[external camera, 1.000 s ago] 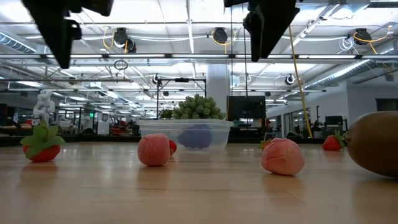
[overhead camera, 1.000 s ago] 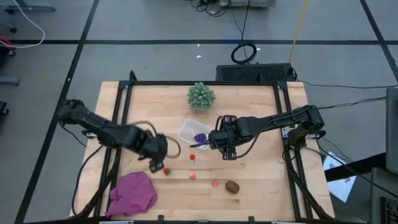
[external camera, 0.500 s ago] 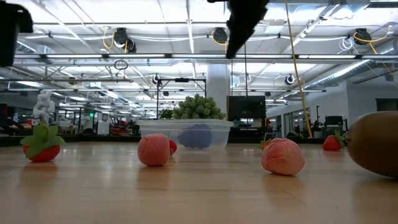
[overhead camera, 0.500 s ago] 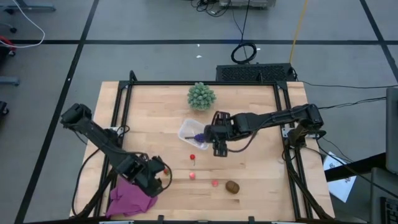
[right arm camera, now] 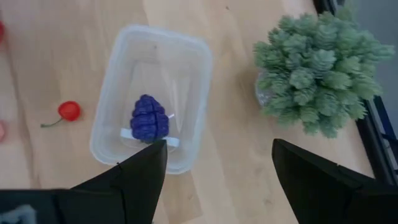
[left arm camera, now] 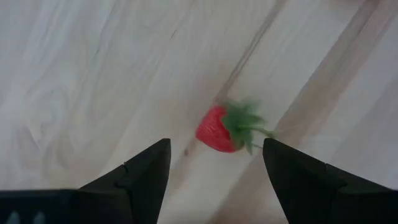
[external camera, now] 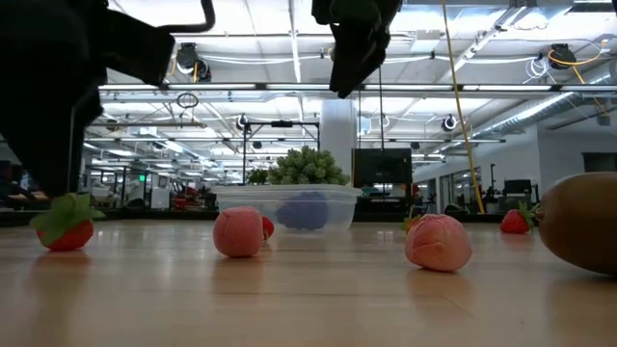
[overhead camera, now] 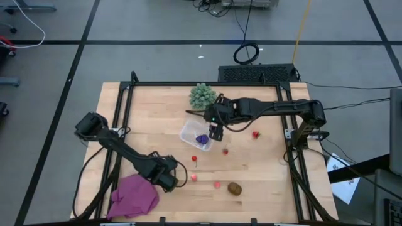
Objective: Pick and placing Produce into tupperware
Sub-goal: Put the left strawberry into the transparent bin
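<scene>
The clear tupperware [overhead camera: 193, 134] [right arm camera: 149, 99] stands mid-table with the purple piece [right arm camera: 149, 119] inside it. My right gripper [overhead camera: 217, 128] [right arm camera: 217, 168] hovers open and empty above its right rim. Low near the table's near-left, my left gripper [overhead camera: 168, 181] [left arm camera: 216, 149] is open. Its fingers stand on either side of a red strawberry [left arm camera: 219, 129] [external camera: 66, 224] that lies on the wood, not touching it. Loose on the table are a cherry [overhead camera: 195, 158], two pink pieces [overhead camera: 195, 177] [overhead camera: 217, 184], the brown oval [overhead camera: 235, 188], and two red pieces [overhead camera: 225, 150] [overhead camera: 255, 134].
The pale-green spiky ball [overhead camera: 203, 96] stands just beyond the tupperware, close to my right arm. A magenta cloth [overhead camera: 134, 196] lies at the near-left edge beside my left gripper. A black frame [overhead camera: 188, 83] borders the table. Bare wood lies right of the brown oval.
My left gripper has moved toward the near edge and down, then a little right, ending low over the strawberry. My right gripper has moved toward the far edge and slightly left, from beside the tupperware to above its right rim. The produce has stayed put.
</scene>
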Tool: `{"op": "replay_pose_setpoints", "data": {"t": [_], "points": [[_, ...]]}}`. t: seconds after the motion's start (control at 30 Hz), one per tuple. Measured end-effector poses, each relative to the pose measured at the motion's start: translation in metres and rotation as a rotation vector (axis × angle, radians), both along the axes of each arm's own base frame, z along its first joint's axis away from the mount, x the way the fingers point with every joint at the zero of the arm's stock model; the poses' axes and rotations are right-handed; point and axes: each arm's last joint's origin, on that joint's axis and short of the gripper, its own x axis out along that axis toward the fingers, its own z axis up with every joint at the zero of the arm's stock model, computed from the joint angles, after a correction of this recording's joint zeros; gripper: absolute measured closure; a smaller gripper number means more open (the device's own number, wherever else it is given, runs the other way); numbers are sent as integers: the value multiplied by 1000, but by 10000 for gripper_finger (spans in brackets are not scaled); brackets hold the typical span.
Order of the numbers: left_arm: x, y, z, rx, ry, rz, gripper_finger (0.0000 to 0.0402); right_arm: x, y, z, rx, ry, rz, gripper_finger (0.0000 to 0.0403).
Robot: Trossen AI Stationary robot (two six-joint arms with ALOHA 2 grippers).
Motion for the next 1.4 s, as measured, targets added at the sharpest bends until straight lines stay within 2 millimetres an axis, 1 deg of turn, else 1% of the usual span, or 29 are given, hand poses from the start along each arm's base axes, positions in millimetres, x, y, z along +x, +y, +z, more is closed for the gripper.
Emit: {"op": "replay_pose_setpoints", "data": {"t": [0.13,0.27,0.47,0.57,0.67,0.83,0.93,1.1,1.4], "points": [[0,-1,-3,32,32,-159,144,-5,-4,6,-8,-6,4,121],[-5,-6,-2,51,48,-307,144,-8,-4,12,-15,-31,14,121],[-11,-14,1,64,50,-473,144,-7,-5,18,-23,-81,23,121],[-10,-13,0,69,50,-509,144,-6,-6,18,-20,-95,13,121],[-9,-8,-5,69,52,-492,144,-5,-7,19,-15,-109,0,121],[-3,-3,-14,-4,-7,-375,144,-5,-10,19,-16,-114,-7,121],[2,-4,-13,-59,-44,-310,144,-5,-13,19,-21,-111,-7,121],[5,-7,-4,-122,-122,-211,144,-5,-17,19,-27,-107,-7,121],[5,-5,-6,-135,-101,-148,144,-5,-18,19,-30,-110,-6,121]]}}
